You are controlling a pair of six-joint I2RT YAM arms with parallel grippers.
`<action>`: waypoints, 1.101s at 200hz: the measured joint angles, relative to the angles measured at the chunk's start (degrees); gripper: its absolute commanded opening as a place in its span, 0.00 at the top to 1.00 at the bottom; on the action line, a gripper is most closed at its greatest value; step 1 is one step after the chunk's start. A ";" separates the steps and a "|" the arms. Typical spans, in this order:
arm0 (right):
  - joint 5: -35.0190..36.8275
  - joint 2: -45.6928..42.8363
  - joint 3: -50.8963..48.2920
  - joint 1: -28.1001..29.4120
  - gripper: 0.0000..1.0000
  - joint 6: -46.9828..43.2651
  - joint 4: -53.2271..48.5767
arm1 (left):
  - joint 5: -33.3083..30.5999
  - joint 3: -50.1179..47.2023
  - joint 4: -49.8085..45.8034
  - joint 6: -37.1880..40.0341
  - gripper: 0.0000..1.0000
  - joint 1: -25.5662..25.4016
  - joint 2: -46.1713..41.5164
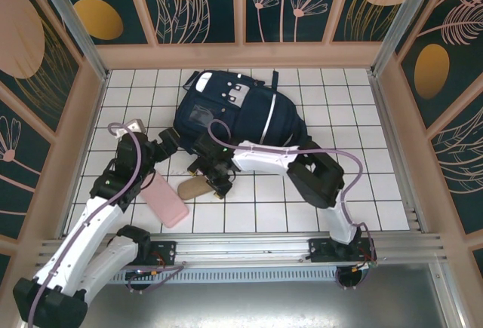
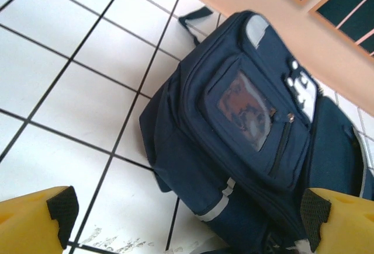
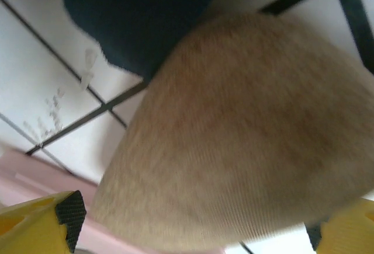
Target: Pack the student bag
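Two arms reach in from the near edge of the white tiled table (image 1: 377, 192). The left arm rises from its base at the lower left and bends at the elbow. Its forearm angles toward the middle and brings the left gripper (image 1: 164, 147) close to the near left side of the student bag (image 1: 241, 109). In the left wrist view its yellow fingers (image 2: 35, 219) are spread wide with nothing between them, and the bag's front pocket lies ahead of them.

The right arm folds back on itself. From its base at the lower right it climbs to a dark elbow, then its white forearm stretches left, low over the tiles. The right gripper (image 1: 211, 171) points down at a tan pouch (image 1: 195, 188) just in front of the bag. Its fingers (image 3: 35, 225) are also spread, one on each side of the pouch. Whether the pads touch the fabric cannot be told.

The bag lies flat at the centre-far part of the table, front up. A pink case (image 1: 167, 203) rests just left of the pouch.
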 measured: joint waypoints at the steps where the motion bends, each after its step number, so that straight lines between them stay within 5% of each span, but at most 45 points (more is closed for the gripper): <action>1: 0.09 0.22 0.22 0.00 0.04 -0.02 -0.13 | 0.00 -0.02 -0.02 0.04 0.02 0.00 -0.11; 57: 1.16 5.95 8.50 0.02 0.17 3.34 -5.20 | 2.38 -2.19 -0.02 0.52 0.02 0.00 -1.95; 150: 3.74 4.92 7.26 0.44 0.48 7.93 -5.42 | 2.97 -3.50 0.22 0.50 0.01 0.00 -3.48; 220: 10.49 -2.93 1.42 0.28 0.54 2.93 -3.26 | 3.98 -3.72 0.66 1.66 0.02 0.00 -3.08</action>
